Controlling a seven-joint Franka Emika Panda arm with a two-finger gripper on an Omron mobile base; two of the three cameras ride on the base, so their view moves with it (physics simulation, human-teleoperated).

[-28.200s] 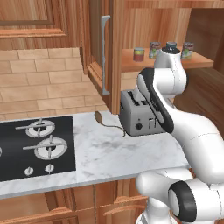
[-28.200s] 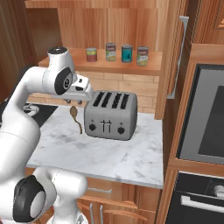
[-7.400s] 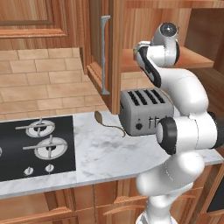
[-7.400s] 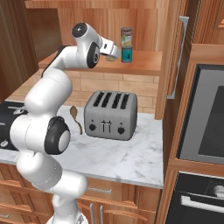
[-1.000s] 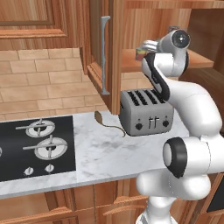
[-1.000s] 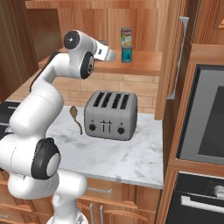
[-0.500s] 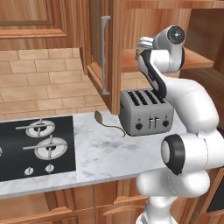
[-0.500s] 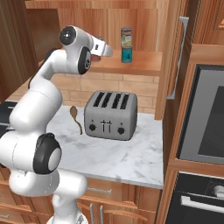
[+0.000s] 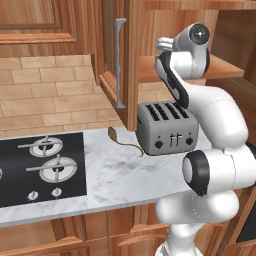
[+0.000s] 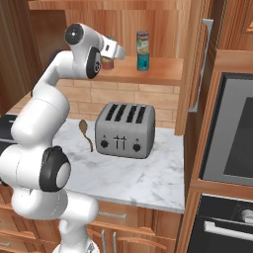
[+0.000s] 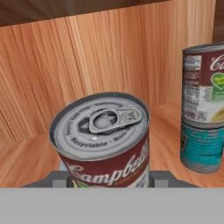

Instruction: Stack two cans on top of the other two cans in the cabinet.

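Note:
A pale-labelled tin (image 11: 103,146) with a silver pull-tab top and a red band stands upright close in front of the hand camera, and my gripper (image 11: 107,179) is open around it. From the right base view this tin (image 10: 105,63) sits on the dark red can at the shelf's left, behind the gripper (image 10: 111,55). The other pale-labelled tin (image 11: 204,85) rests upright on the teal can (image 11: 202,146), seen too as a stack (image 10: 143,42) on the teal can (image 10: 143,62). The dark red can shows in part, just below the gripper. The cabinet shelf (image 10: 165,71) carries them.
The cabinet door with its grey bar handle (image 10: 203,64) stands open to the right, and shows as the handle (image 9: 120,65) in the left base view. Below on the marble counter (image 10: 148,173) are a toaster (image 10: 126,129) and a wooden spoon (image 10: 85,131). A stove (image 9: 40,170) lies left, an oven (image 10: 232,133) right.
Over the last second my hand has risen a little and edged left at the shelf. Long before, the tins stood side by side; one pale tin now sits on the teal can.

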